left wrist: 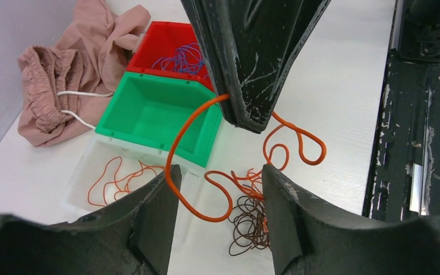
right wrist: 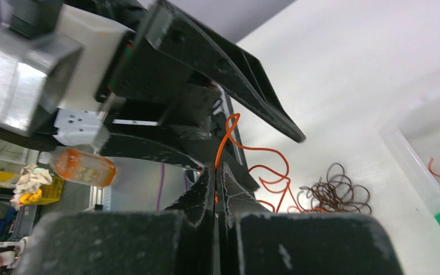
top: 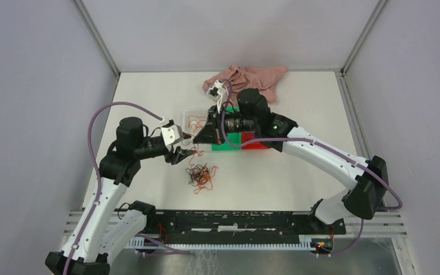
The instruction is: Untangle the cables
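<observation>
My right gripper (top: pixel 199 137) is shut on one orange cable (left wrist: pixel 210 218) and holds it lifted; its closed tips show in the left wrist view (left wrist: pixel 244 118) and in its own view (right wrist: pixel 216 167). The cable hangs in a loop between the spread fingers (left wrist: pixel 149 212) of my open left gripper (top: pixel 186 150), lying against the inner edge of one finger. Below on the table lies the tangle (top: pixel 200 175) of dark brown (left wrist: pixel 247 220) and orange strands, also visible in the right wrist view (right wrist: pixel 332 192). The lifted cable's far end runs down into it.
A clear tray (left wrist: pixel 83 172) holds loose orange cables. A green bin (left wrist: pixel 154 112) stands empty beside a red bin (left wrist: pixel 154 40) with blue-purple cables. A pink cloth (top: pixel 246 79) lies at the back. A black rail (top: pixel 235 220) runs along the near edge.
</observation>
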